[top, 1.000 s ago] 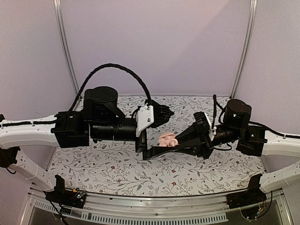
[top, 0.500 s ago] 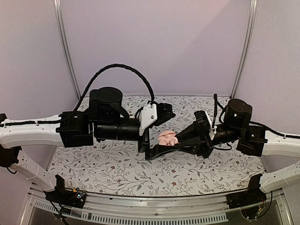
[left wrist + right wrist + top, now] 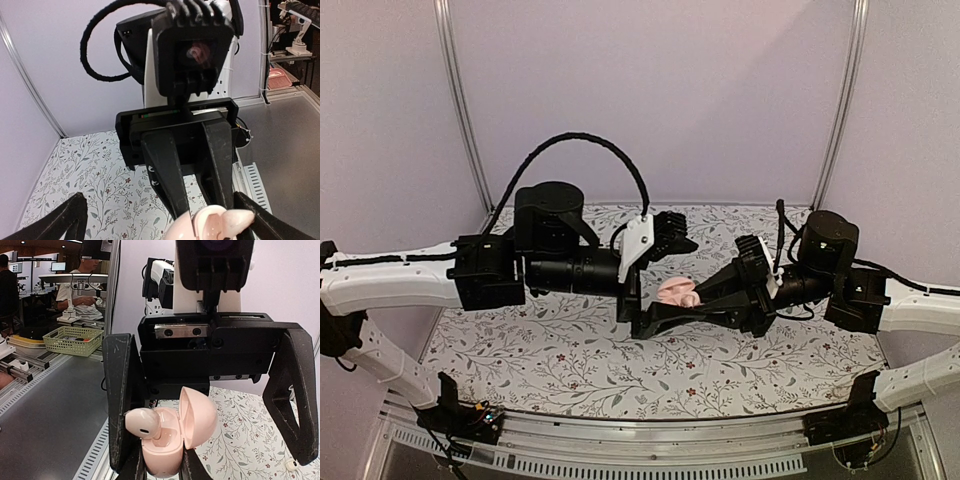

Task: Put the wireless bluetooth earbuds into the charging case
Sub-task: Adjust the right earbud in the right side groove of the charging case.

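Floral table [image 3: 570, 360] under charging case [image 3: 164, 452] (lid up), left fingers [image 3: 295, 395] either side.

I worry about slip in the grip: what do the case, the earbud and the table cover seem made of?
The charging case: smooth pale pink plastic, likely; soft sheen on its open lid. The earbud: similar pink plastic; glossy highlight. The table cover: matt floral print, cloth or vinyl, unclear.

The charging case [image 3: 162, 460] runs off the lower edge in the left wrist view; the earbud [image 3: 142, 424] seems to hide its tip inside. From above we cannot separate them.
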